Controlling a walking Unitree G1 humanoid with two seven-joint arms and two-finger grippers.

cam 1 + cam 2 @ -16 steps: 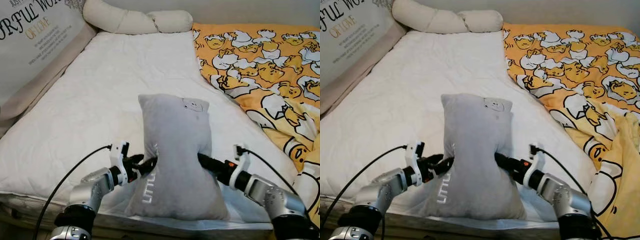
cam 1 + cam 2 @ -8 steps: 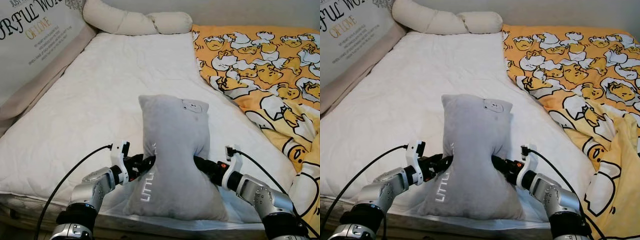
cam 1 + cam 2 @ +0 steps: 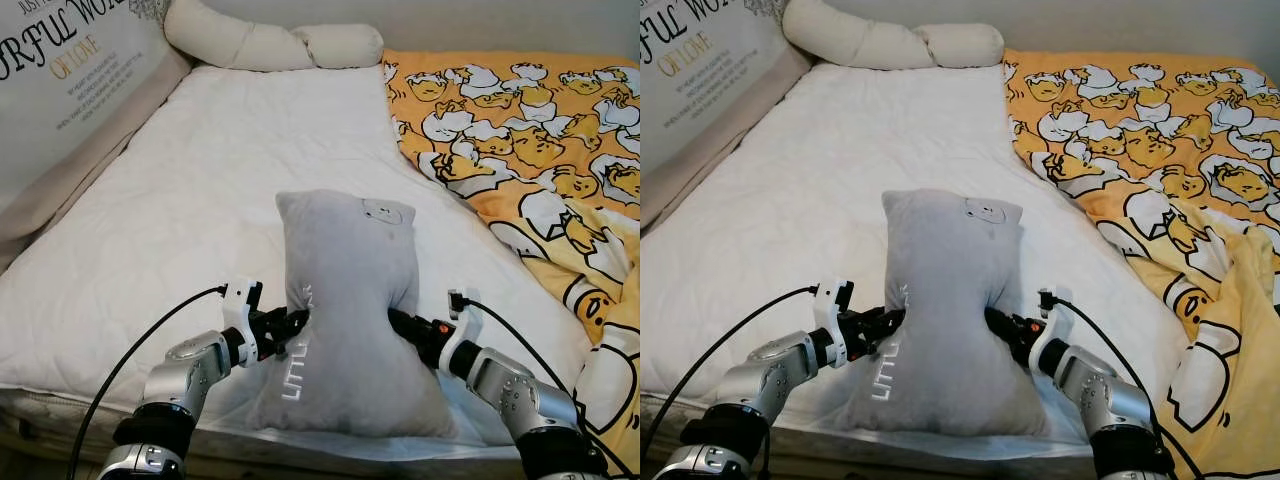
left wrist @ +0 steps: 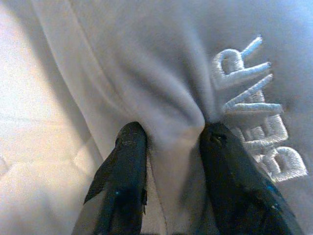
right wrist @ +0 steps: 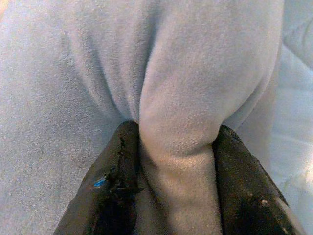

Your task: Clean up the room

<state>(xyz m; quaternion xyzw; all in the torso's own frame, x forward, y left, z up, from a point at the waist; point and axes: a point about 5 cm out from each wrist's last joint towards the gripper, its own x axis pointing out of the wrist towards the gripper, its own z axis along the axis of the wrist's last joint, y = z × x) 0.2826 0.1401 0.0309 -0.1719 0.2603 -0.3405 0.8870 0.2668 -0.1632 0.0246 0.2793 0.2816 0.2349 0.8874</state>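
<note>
A: White quilted mattress (image 3: 200, 200) runs away from the robot, long cream bolster pillow (image 3: 270, 42) at the far end, orange cartoon-print duvet (image 3: 520, 130) bunched along the right side. Where does the task's thing sit?

B: Grey plush rectangular cushion with white embroidered lettering (image 3: 345, 310) lies at the near end of the mattress, directly between the two grippers. Long axis points away from the robot, toward the bolster.

A: Grip state?

B: Left gripper (image 3: 295, 325) meets the cushion's left flank about mid-height. In the left wrist view its two black fingers (image 4: 129, 171) are closed on a ridge of grey fabric beside the lettering. Right gripper (image 3: 398, 322) mirrors it on the right flank; in the right wrist view its fingers (image 5: 115, 186) are pinching a thick fold of plush. The cushion waists inward where both press.

A: Which arm is nearer?

B: Neither, as far as I can judge. Both are in contact, at roughly the same height, opposite one another across the short axis.

A: So the next move depends on what?

B: My guess: on that symmetry. The cushion's bulk lies forward of both grippers, top half above the pinch line, so a lift may let it flop. Its likely place is by the bolster, well ahead of both grippers, along the cushion's own long axis.
</note>
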